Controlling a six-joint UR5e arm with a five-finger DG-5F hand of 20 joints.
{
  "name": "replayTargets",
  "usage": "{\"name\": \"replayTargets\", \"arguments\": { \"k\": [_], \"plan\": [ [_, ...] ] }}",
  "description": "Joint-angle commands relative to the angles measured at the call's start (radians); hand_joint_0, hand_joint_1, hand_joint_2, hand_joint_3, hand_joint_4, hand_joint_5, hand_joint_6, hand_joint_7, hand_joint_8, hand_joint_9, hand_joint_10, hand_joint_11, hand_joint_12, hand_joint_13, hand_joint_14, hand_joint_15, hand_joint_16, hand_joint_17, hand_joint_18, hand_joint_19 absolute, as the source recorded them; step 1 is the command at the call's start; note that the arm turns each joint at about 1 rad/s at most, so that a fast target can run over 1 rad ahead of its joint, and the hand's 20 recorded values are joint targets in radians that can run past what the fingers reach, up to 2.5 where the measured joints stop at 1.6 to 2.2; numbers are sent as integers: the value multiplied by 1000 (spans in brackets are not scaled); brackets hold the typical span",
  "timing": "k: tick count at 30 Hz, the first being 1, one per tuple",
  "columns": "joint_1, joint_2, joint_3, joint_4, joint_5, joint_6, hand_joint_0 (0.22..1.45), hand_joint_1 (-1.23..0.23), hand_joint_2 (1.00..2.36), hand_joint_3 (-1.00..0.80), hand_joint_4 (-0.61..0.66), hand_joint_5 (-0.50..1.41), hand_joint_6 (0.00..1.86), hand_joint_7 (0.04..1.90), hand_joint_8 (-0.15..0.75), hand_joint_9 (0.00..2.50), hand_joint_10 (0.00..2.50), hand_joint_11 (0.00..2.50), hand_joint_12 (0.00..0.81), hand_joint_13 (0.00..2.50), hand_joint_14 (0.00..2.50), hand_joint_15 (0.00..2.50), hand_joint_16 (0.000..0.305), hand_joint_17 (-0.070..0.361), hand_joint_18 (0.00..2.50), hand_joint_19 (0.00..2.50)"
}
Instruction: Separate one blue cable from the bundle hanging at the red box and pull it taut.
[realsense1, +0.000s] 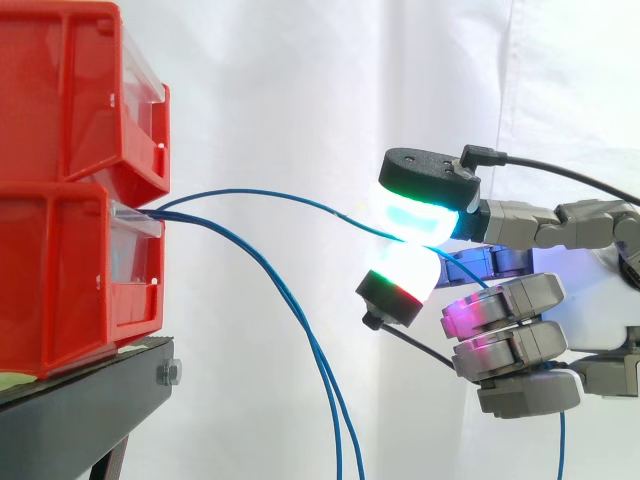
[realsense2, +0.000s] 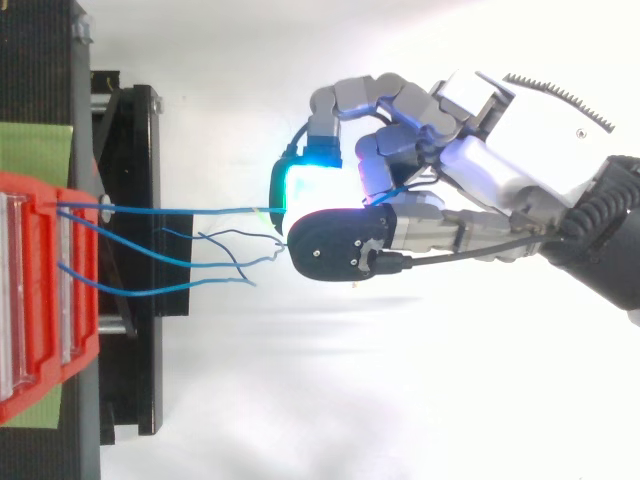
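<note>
Hand (realsense1: 510, 345): closed, two glowing pads (realsense1: 412, 218) pinching one blue cable (realsense1: 270, 196).
Cable axis: near level, 9 to 3 o'clock, red box (realsense1: 70, 270) to pads.
Bundle (realsense1: 320, 372): drooping toward 6 o'clock.

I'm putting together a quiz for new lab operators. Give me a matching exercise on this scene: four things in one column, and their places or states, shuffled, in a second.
Things
1. red bins
2. black stand
3. upper blue cable
4. loose blue cables

Places or states
A. droop down slack beside the stand
B. pinched in the hand
C. stacked one on the other
D. beneath the bins

Pairs: 1-C, 2-D, 3-B, 4-A
</note>
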Motion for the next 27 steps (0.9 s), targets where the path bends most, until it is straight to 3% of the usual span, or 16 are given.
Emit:
{"name": "replayTargets", "arguments": {
  "k": [1, 27],
  "plan": [
    [0, 0, 0, 0, 0, -1, 798, -759, 1024, -219, 44, -233, 940, 1433, 286, 826, 2262, 1185, 328, 724, 2500, 1462, 27, 60, 1274, 2051],
    [0, 0, 0, 0, 0, 0, 797, -761, 1024, -216, 45, -231, 939, 1437, 288, 836, 2258, 1204, 324, 727, 2500, 1477, 27, 60, 1283, 2069]
  ]
}}
